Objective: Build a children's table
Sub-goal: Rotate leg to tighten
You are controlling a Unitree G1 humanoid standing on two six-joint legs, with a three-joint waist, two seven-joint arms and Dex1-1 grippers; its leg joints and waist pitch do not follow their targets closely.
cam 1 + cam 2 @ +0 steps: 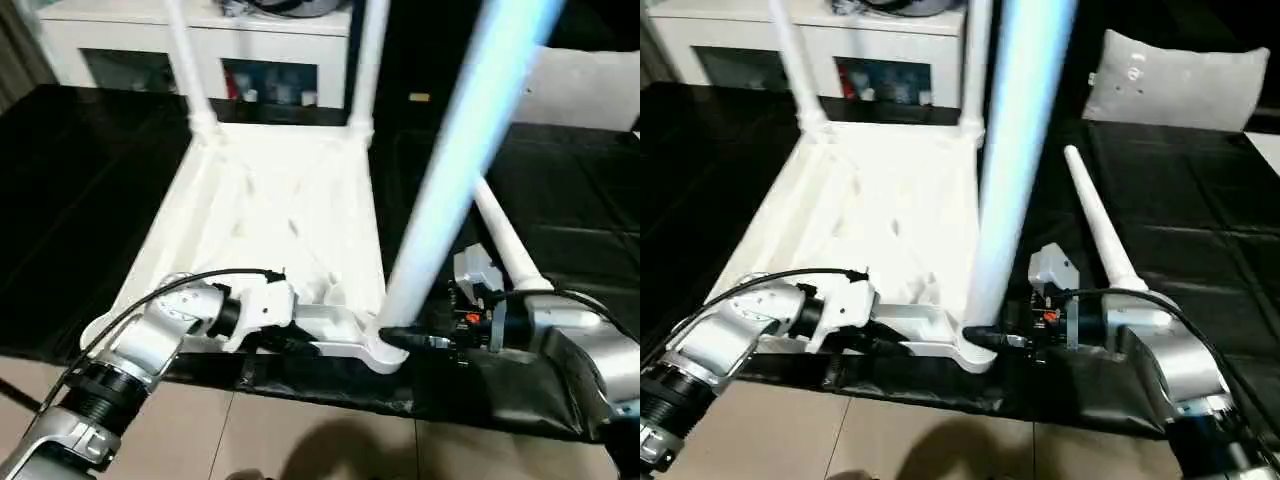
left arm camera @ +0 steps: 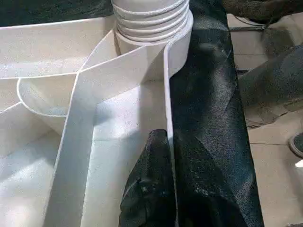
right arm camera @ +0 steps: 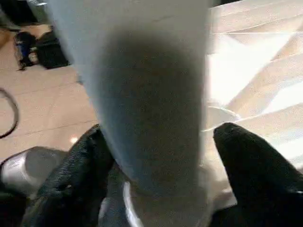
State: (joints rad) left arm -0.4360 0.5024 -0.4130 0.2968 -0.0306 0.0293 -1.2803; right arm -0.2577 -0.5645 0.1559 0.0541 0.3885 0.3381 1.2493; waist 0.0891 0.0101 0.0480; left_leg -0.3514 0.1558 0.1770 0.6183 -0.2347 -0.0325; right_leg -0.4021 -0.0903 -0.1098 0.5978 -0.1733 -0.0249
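Children's table (image 1: 290, 215) is lying upside down on a black mat on a raised table top, its near edge running along the mat's near edge, and it is looking well along. Two legs are standing in the far corner sockets, a third leg (image 1: 455, 170) is rising from the near right socket, and a fourth leg (image 1: 1102, 232) is lying loose on the mat just right of the top, so the near left socket is probably waiting for it. The left claw (image 1: 285, 338) is shut on the near rim, with the thin wall between its fingers. The right claw (image 3: 156, 165) is standing fairly wide around the foot of the third leg, one finger on each side; I cannot tell whether it is gripping. The left wrist view is showing the ribbed collar of that leg seated in its socket, which the head views hide. The head views are showing the loose leg and a white cabinet (image 1: 200, 45) beyond the mat's far edge.
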